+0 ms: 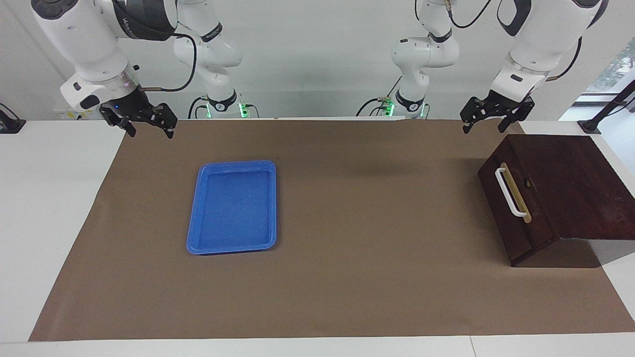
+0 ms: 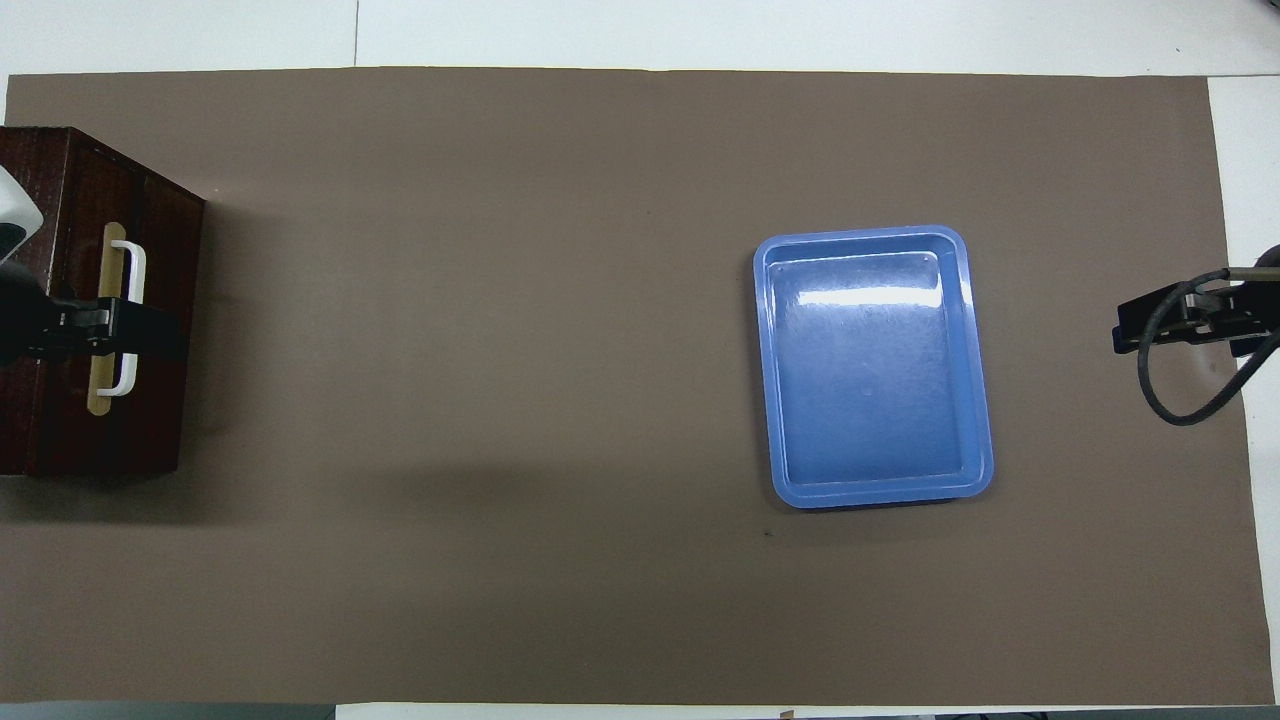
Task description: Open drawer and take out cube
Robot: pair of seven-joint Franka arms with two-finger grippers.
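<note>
1. Left arm bent down at its own end of the tabletop (image 1: 44,198), left pincer (image 1: 489,120) raised, fingers spread apart
2. Right pincer (image 1: 147,124) likewise raised, fingers apart

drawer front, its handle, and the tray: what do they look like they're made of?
Drawer front: dark brown, wood-like, low sheen; probably stained wood or veneer.
Handle: smooth white bar, likely plastic or painted metal, on a brass-coloured strip.
Tray: glossy blue, rounded moulded rim, glare in the overhead view; likely plastic.
</note>
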